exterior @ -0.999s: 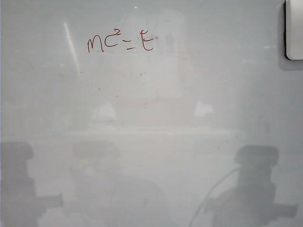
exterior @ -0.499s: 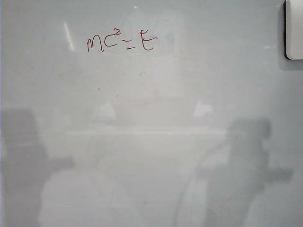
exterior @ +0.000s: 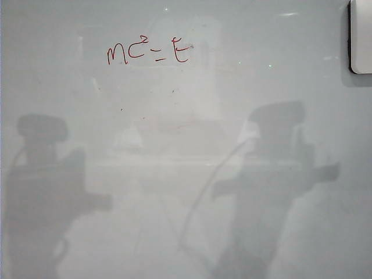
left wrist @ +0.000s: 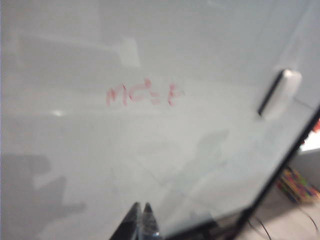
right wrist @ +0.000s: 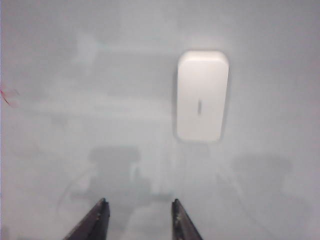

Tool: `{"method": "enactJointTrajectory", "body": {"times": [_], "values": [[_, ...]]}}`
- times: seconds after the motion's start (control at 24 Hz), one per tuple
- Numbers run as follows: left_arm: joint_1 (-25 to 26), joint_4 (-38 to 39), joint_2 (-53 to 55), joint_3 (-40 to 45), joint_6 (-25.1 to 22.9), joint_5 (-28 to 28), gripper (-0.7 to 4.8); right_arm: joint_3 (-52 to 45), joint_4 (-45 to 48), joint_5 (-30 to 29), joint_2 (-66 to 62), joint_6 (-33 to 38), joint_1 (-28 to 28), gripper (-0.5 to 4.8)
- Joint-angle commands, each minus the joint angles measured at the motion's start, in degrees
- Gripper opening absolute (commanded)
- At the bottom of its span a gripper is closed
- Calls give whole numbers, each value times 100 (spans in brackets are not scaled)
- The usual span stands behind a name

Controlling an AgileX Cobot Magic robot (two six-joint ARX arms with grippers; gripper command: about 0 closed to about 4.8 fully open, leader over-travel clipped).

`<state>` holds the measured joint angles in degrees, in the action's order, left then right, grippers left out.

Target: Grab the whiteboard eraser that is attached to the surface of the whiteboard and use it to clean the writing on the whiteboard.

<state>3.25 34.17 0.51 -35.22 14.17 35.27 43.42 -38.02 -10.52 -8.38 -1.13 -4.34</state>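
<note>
Red writing (exterior: 148, 51) is sitting upper left on the whiteboard (exterior: 192, 116). Whiteboard eraser (exterior: 360, 36) is sticking at the top right edge, well apart from the writing. Left gripper (left wrist: 140, 220) is hovering over the board with fingertips pressed together, holding nothing. Right gripper (right wrist: 138, 220) is pointing toward the eraser with jaws parted, empty, well short of it.

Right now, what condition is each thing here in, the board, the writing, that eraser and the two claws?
Whiteboard: glossy, faintly smudged.
Writing: red marker strokes, intact, not wiped.
Whiteboard eraser: stuck to the board, untouched.
Right gripper: jaws apart, empty, short of the eraser.
Left gripper: fingertips together, empty, away from the writing.
</note>
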Motion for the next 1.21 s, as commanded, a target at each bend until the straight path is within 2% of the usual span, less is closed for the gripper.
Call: {"method": "enactJointTrajectory", "body": {"times": [0.04, 0.08, 0.12, 0.17, 0.21, 0.29, 0.42, 0.71, 1.08, 1.21], "values": [[0, 485, 7, -37, -334, 299, -5, -284, 933, 37, -463, -44, -2, 276], [0, 487, 7, -37, -328, 332, -5, -407, 1362, 42, -614, -44, -2, 285], [0, 470, 7, -39, -326, 339, -5, -658, 2188, 57, -879, -44, -4, 289], [0, 472, 7, -39, -326, 341, -5, -763, 2535, 57, -1019, -44, -2, 289], [0, 476, 7, -39, -317, 358, -5, -935, 3167, 59, -1353, -42, -2, 308], [0, 474, 9, -76, -219, 509, -5, -1058, 3786, 179, -1851, -44, 13, 330], [0, 470, 9, -229, -175, 605, -5, -1080, 4144, 837, -2516, -48, 15, 479], [2, 492, 9, -256, -177, 592, -5, -1075, 5239, 763, -3412, -59, 120, 479], [2, 518, 9, -256, -175, 592, -5, -1071, 6102, 787, -4422, -59, 153, 479], [2, 525, 9, -254, -175, 592, -5, -1056, 6323, 955, -4614, -63, 151, 479]]}}
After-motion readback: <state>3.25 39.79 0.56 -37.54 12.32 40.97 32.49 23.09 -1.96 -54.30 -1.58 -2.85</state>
